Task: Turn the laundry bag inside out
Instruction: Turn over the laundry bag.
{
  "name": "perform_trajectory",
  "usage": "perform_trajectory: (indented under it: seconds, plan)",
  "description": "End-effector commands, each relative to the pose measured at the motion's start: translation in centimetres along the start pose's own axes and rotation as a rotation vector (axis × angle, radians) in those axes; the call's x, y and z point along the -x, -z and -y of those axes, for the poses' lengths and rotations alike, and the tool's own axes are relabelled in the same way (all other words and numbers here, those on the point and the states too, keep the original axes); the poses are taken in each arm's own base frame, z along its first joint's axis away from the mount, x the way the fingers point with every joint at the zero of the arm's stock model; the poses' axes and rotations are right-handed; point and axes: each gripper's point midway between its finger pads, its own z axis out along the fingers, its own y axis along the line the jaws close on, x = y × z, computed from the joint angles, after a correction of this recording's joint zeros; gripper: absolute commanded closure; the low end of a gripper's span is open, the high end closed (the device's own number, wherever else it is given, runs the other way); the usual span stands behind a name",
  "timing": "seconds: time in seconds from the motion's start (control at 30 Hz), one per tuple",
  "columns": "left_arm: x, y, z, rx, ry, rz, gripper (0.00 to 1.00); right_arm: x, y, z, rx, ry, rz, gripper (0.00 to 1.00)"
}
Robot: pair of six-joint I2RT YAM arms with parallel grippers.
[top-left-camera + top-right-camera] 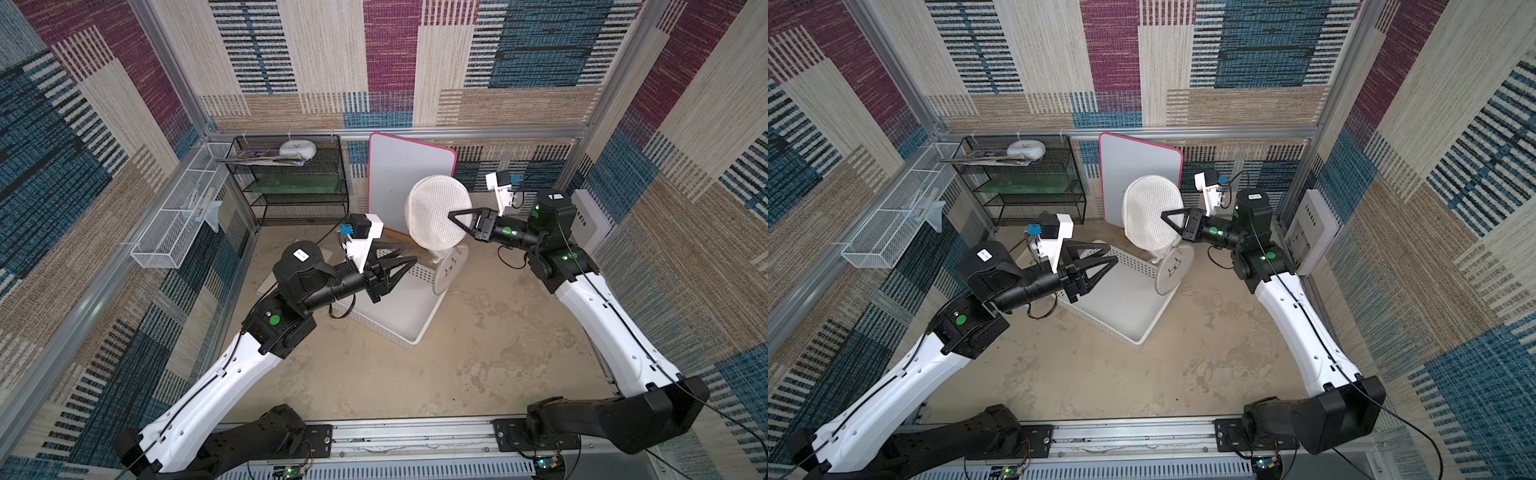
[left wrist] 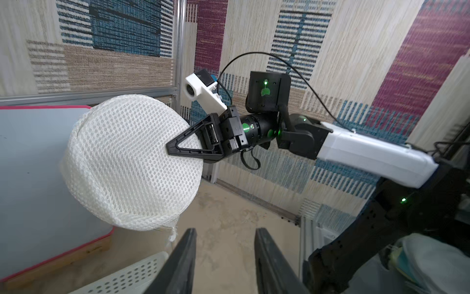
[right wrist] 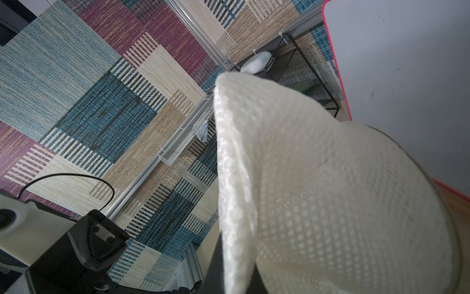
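While the right pincer point(image 1: 450, 216) is clenched on the mesh of the laundry bag point(image 1: 432, 208), holding it aloft above the far corner of the perforated basket point(image 1: 403, 303) with the round panel point(image 1: 449, 270) dangling at the rim, your left pincer point(image 1: 410, 255) stands released and empty, near it. Suggest: bring the left in at the gathered lower edge, pinch one layer only, and pull against the right's hold.

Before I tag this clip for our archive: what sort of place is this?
Probably a robot test cell dressed as a laundry corner: aluminium frame, black wire shelf, perforated basket and mesh laundry bag.
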Motion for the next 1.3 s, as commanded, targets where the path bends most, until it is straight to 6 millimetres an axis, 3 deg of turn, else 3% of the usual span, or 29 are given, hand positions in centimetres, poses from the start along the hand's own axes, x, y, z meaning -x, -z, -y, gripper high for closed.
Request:
perform_trajectory:
  seconds: [0.0,0.13,0.3,0.37,0.43,0.57,0.63,0.8,0.93,1.27]
  plan:
    - [-3.4,-0.4,-0.9,0.045,-0.355,-0.178,0.57,-1.9,-1.2,0.6,0.02,-0.126,-0.107,1.0]
    - [-6.1,-0.9,-0.3,0.007,-0.617,-0.294,0.52,-3.6,-2.9,1.4,0.024,-0.256,-0.182,1.0]
    - [-8.2,-1.8,-0.1,-0.021,-0.793,-0.383,0.49,-5.1,-4.6,1.5,0.024,-0.345,-0.229,1.0]
    - [-8.8,-2.0,-1.1,0.023,-0.837,-0.42,0.49,-4.9,-4.6,1.3,0.031,-0.346,-0.228,1.0]
    - [-8.1,-1.8,-2.4,0.12,-0.831,-0.402,0.49,-4.2,-4.2,1.2,0.026,-0.334,-0.206,1.0]
    - [-4.7,0.1,-4.2,0.266,-0.565,-0.23,0.47,-2.2,-2.1,1.5,0.037,-0.325,-0.14,1.0]
    - [-4.3,0.8,-4.4,0.278,-0.388,-0.152,0.46,-1.3,-0.9,1.5,0.057,-0.332,-0.104,1.0]
    - [-7.7,-0.4,-1.8,0.114,-0.091,-0.082,0.36,-0.4,0.4,0.7,0.099,-0.332,-0.082,1.0]
    - [-10.0,-2.1,-1.2,0.034,0.05,-0.07,0.35,-0.2,0.8,-0.6,0.136,-0.318,-0.08,1.0]
    - [-8.3,-5.1,-4.3,0.024,0.263,0.069,0.35,-0.1,1.5,-1.9,0.181,-0.313,-0.076,1.0]
